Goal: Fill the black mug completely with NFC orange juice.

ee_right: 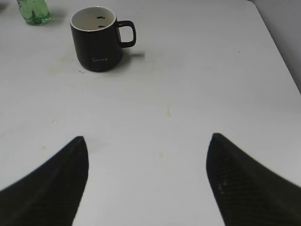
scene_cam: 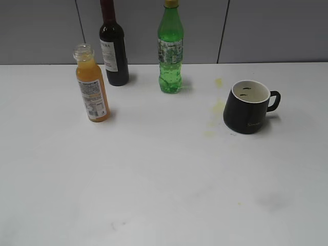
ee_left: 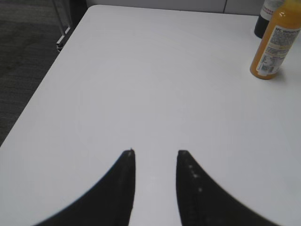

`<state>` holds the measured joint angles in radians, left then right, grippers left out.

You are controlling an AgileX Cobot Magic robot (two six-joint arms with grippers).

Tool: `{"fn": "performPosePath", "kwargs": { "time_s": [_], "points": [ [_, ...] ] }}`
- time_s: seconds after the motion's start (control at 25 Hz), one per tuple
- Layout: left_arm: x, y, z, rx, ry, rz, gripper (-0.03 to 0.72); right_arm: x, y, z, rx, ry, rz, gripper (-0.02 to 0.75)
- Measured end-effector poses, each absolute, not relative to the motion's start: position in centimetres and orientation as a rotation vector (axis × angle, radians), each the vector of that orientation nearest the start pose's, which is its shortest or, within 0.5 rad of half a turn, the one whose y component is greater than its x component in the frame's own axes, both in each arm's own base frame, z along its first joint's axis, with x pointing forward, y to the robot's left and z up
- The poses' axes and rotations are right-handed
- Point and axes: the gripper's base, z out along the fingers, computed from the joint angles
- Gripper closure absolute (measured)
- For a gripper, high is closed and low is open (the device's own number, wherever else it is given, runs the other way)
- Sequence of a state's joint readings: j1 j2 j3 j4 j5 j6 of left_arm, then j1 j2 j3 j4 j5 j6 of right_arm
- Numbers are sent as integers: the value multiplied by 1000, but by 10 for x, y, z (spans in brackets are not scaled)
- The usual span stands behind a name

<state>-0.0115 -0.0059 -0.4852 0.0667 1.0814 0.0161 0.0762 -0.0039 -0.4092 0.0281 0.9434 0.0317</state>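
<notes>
Flanking bare tabletop (scene_cam: 164, 179): juice bottle (scene_cam: 91, 84), black mug (scene_cam: 248, 106)

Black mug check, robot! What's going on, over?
Left gripper and right gripper open, holding nothing. Black mug empty, orange juice bottle uncapped, apart. Green soda bottle stands behind, not blocking.

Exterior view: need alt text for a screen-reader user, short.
A white table holds an uncapped orange juice bottle at left and an empty black mug at right, handle pointing right. A dark wine bottle and a green soda bottle stand behind them; faint yellowish stains lie left of the mug.
</notes>
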Motion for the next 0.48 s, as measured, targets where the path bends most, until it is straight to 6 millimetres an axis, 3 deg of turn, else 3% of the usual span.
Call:
{"fn": "performPosePath", "kwargs": {
  "time_s": [0.48],
  "points": [
    [-5,5,272,25,2073,83,449,9,3,261,-42,2015,103,146]
  ]
}}
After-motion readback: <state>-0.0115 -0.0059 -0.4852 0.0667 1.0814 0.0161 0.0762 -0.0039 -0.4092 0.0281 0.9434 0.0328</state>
